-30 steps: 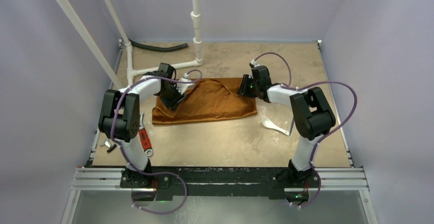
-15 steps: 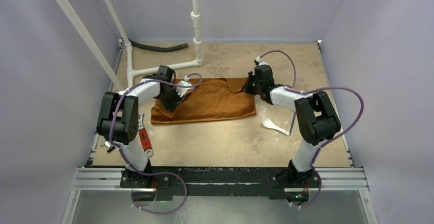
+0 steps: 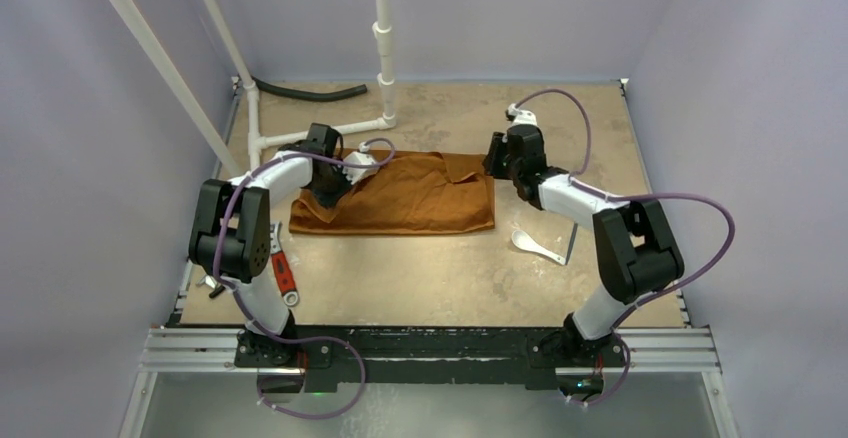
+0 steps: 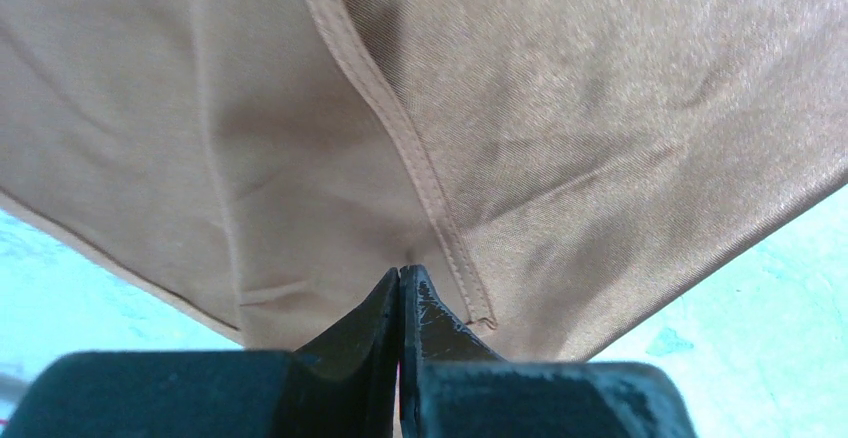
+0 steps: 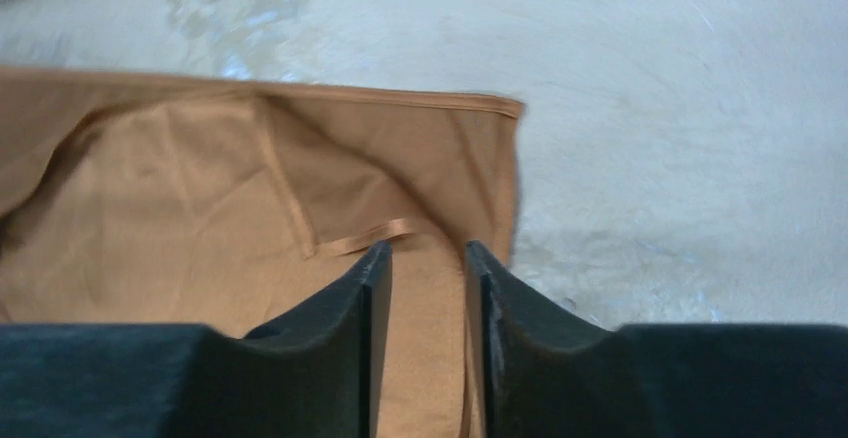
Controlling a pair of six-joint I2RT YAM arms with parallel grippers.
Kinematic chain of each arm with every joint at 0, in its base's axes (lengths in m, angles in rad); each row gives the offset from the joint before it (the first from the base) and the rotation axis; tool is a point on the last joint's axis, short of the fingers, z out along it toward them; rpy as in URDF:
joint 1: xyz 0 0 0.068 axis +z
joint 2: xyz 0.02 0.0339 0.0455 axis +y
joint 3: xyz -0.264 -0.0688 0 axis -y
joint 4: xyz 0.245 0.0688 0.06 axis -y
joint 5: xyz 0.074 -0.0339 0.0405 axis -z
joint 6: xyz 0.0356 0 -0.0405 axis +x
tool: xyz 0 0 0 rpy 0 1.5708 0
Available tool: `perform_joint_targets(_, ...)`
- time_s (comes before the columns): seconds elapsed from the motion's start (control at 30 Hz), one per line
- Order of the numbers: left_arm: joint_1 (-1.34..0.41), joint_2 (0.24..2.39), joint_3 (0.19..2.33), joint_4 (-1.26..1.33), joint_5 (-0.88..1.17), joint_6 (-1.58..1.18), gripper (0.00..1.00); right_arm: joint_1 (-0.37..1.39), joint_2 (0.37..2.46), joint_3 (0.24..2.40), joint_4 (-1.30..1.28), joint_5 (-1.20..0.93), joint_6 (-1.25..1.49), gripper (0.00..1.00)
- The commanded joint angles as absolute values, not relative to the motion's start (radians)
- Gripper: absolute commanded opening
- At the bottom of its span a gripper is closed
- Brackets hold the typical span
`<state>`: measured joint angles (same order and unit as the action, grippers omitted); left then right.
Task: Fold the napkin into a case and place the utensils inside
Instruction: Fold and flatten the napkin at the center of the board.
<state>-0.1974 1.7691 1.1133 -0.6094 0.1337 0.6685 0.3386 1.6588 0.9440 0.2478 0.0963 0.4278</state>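
Now your left jaws clamp the napkin (image 3: 400, 196) at its left end, likely to tension it; your right jaws, part-open, straddle its right edge without gripping.

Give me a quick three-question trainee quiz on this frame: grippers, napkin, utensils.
1. True or false: the left gripper is shut, pinching the napkin.
2. Where is the white spoon?
A) lying on top of the cloth
B) on the bare table, off the napkin's right end
C) tucked inside a fold
3. Fill in: the right gripper hangs over the napkin's right edge with its jaws ____.

Key: 1 true; 2 B; 3 open.
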Motion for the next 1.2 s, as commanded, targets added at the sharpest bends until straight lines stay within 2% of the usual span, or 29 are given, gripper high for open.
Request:
perform_joint_targets(0.0, -0.191, 1.752, 1.2, -0.599, 0.147, 0.624, 0.0, 0.439, 1.596, 0.953, 0.323, 0.035, 0.106, 0.41)
perform_joint_targets(0.07, -0.19, 1.762, 1.22, -0.609, 0.16, 0.604, 0.0, 0.488, 1.615, 0.983, 0.293, 0.007, -0.025, 0.47)
perform_joint_targets(0.2, -0.186, 1.769, 1.266, -0.647, 0.187, 0.579, 0.02, 0.533, 1.685, 1.062, 0.206, 0.002, -0.144, 0.5)
perform_joint_targets(0.3, -0.173, 1.769, 1.299, -0.702, 0.223, 0.576, 0.1, 0.545, 1.742, 1.097, 0.189, -0.01, -0.173, 0.61)
perform_joint_targets(0.4, -0.172, 1.762, 1.302, -0.775, 0.275, 0.608, 0.23, 0.57, 1.8, 1.132, 0.188, 0.049, -0.187, 0.63)
perform_joint_targets(0.47, -0.173, 1.745, 1.27, -0.797, 0.284, 0.646, 0.27, 0.577, 1.84, 1.156, 0.188, 0.084, -0.179, 0.62)
perform_joint_targets(0.67, -0.165, 1.69, 1.181, -0.838, 0.178, 0.789, 0.32, 0.581, 1.93, 1.222, 0.172, 0.167, -0.14, 0.45)
perform_joint_targets(0.83, -0.158, 1.67, 1.194, -0.899, 0.127, 0.897, 0.36, 0.581, 1.935, 1.229, 0.156, 0.26, -0.099, 0.17)
perform_joint_targets(1.07, -0.157, 1.681, 1.187, -0.835, 0.022, 0.998, 0.37, 0.58, 1.878, 1.19, 0.173, 0.38, -0.078, 0.0)
perform_joint_targets(1.17, -0.157, 1.699, 1.162, -0.773, -0.023, 1.021, 0.37, 0.577, 1.867, 1.181, 0.162, 0.41, -0.067, 0.0)
